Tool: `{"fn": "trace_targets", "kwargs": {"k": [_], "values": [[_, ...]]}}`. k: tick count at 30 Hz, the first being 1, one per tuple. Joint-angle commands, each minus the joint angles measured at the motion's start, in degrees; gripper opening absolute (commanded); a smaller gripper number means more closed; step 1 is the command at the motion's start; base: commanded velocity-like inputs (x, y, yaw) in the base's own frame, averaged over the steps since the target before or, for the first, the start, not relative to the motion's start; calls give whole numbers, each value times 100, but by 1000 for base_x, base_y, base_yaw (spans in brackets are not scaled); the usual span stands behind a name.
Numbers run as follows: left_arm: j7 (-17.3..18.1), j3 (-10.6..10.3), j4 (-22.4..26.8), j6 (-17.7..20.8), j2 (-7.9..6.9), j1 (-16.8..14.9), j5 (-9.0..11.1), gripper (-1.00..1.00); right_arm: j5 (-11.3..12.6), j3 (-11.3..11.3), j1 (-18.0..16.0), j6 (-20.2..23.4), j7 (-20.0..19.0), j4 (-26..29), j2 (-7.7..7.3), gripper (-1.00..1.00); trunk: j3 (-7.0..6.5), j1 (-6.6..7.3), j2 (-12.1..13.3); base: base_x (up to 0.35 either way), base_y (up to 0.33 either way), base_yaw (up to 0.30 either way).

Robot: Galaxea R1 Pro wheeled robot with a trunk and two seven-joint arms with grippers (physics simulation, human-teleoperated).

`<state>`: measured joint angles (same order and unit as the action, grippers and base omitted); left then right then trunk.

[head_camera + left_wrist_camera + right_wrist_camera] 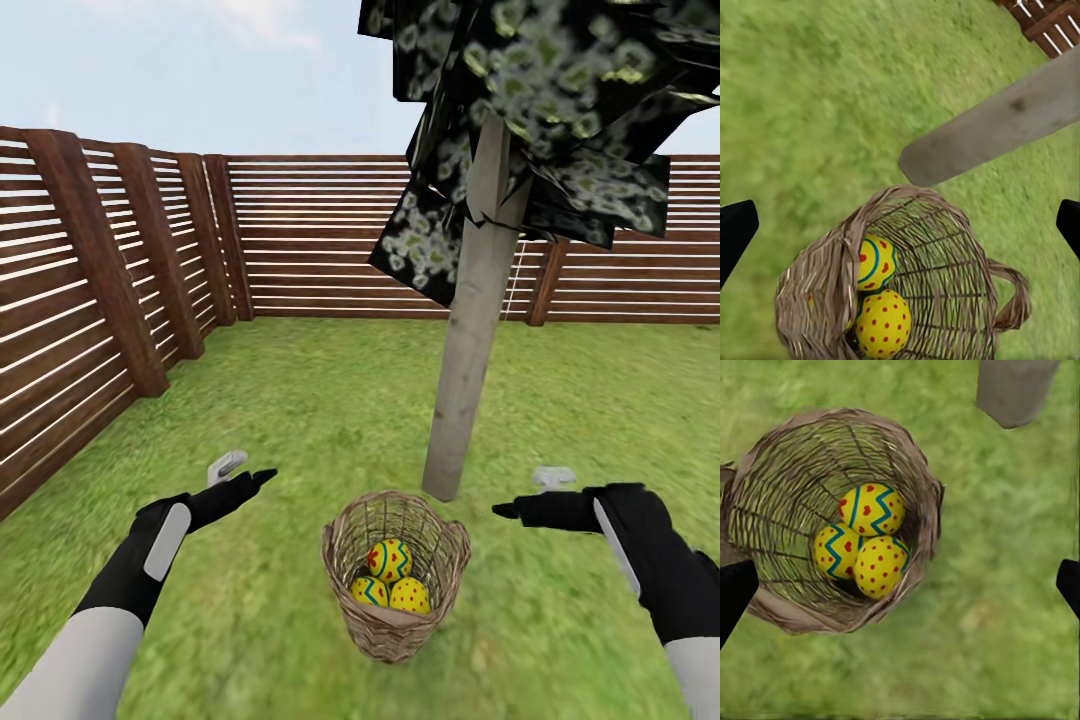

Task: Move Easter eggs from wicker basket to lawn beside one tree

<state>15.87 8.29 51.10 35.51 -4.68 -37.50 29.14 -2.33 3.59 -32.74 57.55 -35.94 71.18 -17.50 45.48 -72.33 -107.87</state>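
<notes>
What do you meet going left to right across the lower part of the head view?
Left gripper → wicker basket holding the three Easter eggs → foot of the tree trunk → right gripper, all over the lawn.

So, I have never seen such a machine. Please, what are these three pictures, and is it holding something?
It is a simulated two-armed robot in a fenced garden. The head camera looks down over both arms: the left tool and right tool hang open and hold nothing. Between them a small round tan wicker basket stands on the green grass lawn, just before a tree with a pale grey trunk. Inside lie three yellow eggs with red dots and blue zigzags. The other two pictures come from cameras at each wrist, looking down at that basket.
</notes>
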Motion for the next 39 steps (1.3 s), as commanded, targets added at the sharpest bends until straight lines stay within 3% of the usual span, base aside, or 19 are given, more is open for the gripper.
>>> {"fn": "trace_targets", "kwargs": {"k": [1, 3, 4, 7, 10, 11, 17, 23, 33, 39], "values": [[12, 28, 6, 43, -6, -3, 19, 100, -185, -47, -30, 21, -33, 9, 68, 100, 6, 1, -3, 0, 0, 0], [20, 119, 17, 48, -63, -3, 22, 100, -770, -183, -123, 32, 6, 27, 399, 100, 6, 1, -3, 0, 0, 0], [22, 140, 20, 49, -71, -3, 24, 100, -893, -201, -143, 33, 24, 29, 471, 100, 6, 1, -3, 0, 0, 0], [29, 297, 28, 52, -112, -3, 22, 100, -1913, -371, -277, 33, 243, 10, 1171, 100, 6, 1, -3, 0, 0, 0], [30, 422, 24, 57, -124, -3, 22, 100, -2635, -561, -305, 17, 309, 15, 1620, 100, 6, 1, -3, 0, 0, 0], [30, 478, 29, 66, -204, -3, 25, 100, -2802, -690, -310, 13, 316, 10, 1778, 100, 6, 1, -3, 0, 0, 0], [30, 520, 19, 70, -346, -3, 30, 100, -2873, -1051, -312, 11, 310, -3, 1858, 100, 6, 1, -3, 0, 0, 0], [38, 524, 13, 65, -357, -3, 30, 100, -2878, -1098, -312, 2, 292, -386, 1834, 100, 6, 1, -3, 57, 0, 0], [65, 524, -3, 62, -367, 6, 30, 100, -2895, -1101, -344, -50, 284, -869, 1828, 100, 6, 1, -3, 299, 0, 0], [65, 524, -4, 54, -367, 6, 30, 100, -2908, -1355, -414, -51, -310, -1077, 1814, 100, 6, 1, -3, 149, 0, 0]]}}
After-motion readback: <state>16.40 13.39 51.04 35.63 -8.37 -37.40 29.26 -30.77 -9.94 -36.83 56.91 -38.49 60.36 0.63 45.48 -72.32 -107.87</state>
